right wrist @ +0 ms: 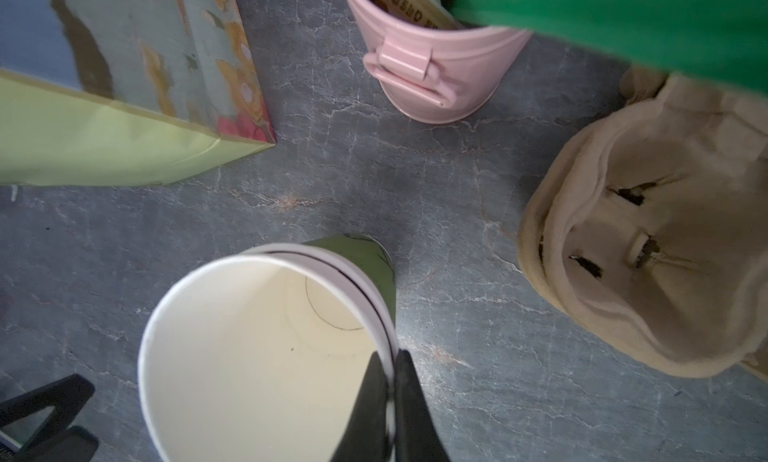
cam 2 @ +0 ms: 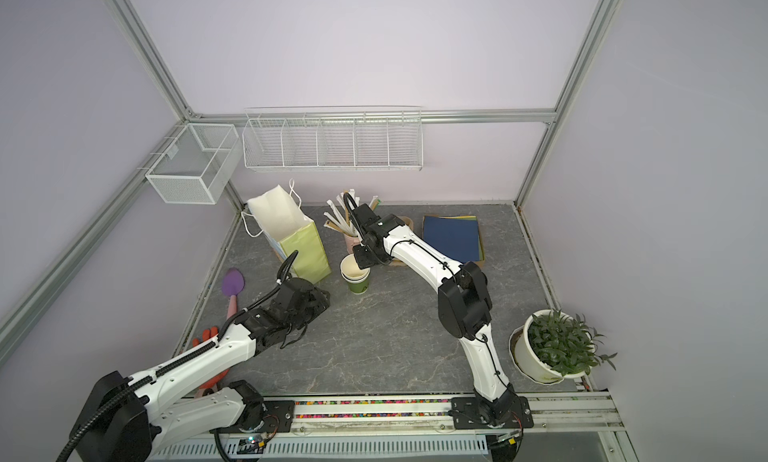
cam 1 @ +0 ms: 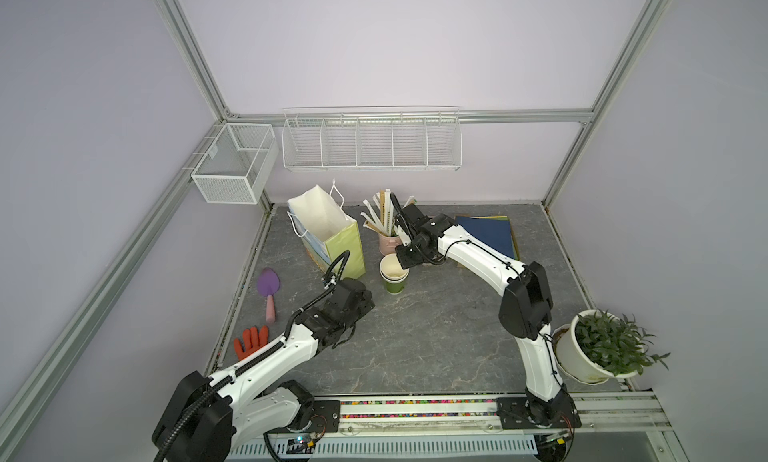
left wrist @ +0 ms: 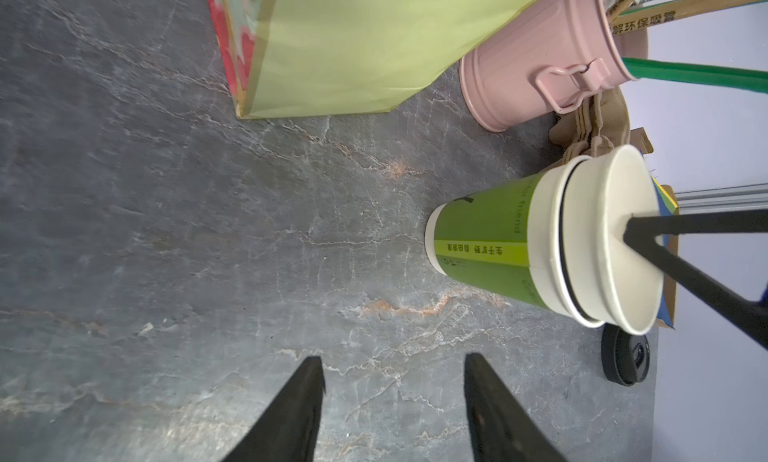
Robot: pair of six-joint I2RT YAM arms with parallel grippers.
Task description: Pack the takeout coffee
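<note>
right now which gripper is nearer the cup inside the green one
Right. The right gripper is shut on the rim of the takeout cup; the left gripper hangs open, apart from it.

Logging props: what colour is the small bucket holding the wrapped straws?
Pale pink all over; the small handled bucket shows best in the left wrist view.

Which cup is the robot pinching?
The cream-lined cup nested in the green cup: the right gripper is shut on its rim. The pink cup stands untouched.

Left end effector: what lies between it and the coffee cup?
Bare table, then the green cup that holds the coffee cup; the left wrist view shows it.
</note>
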